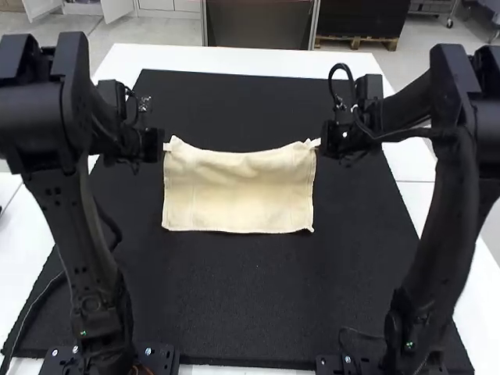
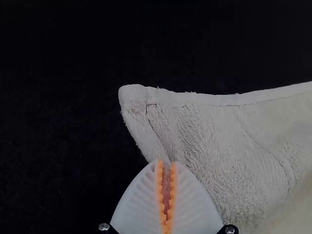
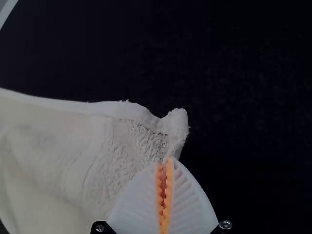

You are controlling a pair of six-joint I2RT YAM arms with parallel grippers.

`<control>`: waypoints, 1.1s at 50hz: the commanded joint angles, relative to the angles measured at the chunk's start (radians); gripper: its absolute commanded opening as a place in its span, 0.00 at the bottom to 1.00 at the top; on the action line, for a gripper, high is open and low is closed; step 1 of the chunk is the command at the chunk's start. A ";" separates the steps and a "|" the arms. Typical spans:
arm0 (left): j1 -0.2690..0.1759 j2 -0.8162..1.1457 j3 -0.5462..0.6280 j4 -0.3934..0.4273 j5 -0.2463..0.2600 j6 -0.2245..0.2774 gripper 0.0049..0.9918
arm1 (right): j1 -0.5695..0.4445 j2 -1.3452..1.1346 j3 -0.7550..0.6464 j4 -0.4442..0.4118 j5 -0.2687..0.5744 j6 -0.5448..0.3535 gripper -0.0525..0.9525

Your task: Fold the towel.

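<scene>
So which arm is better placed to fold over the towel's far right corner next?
Right, I'd say: the right gripper is closed on the towel by that corner. The left gripper holds the towel by the far left corner.

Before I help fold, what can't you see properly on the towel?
- Underside of the towel: high view, hidden by its upper side.
- Bit pinched by the left fingers: left wrist view, hidden between them.
- Bit pinched by the right fingers: right wrist view, hidden likewise.
- Towel's other end: left wrist view, cut off by the edge.
</scene>
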 commanded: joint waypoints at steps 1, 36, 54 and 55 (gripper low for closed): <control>0.032 -0.049 -0.017 -0.031 0.020 0.036 0.01 | -0.034 -0.069 -0.017 -0.011 -0.038 -0.014 0.04; 0.066 -0.251 -0.215 -0.100 0.020 0.082 0.01 | -0.071 -0.213 -0.166 -0.160 -0.086 -0.075 0.04; 0.101 -0.268 -0.321 -0.043 0.003 0.114 0.01 | -0.071 -0.224 -0.299 -0.090 -0.083 -0.073 0.04; 0.099 -0.269 -0.326 -0.036 0.003 0.114 0.01 | -0.071 -0.224 -0.302 -0.083 -0.083 -0.073 0.04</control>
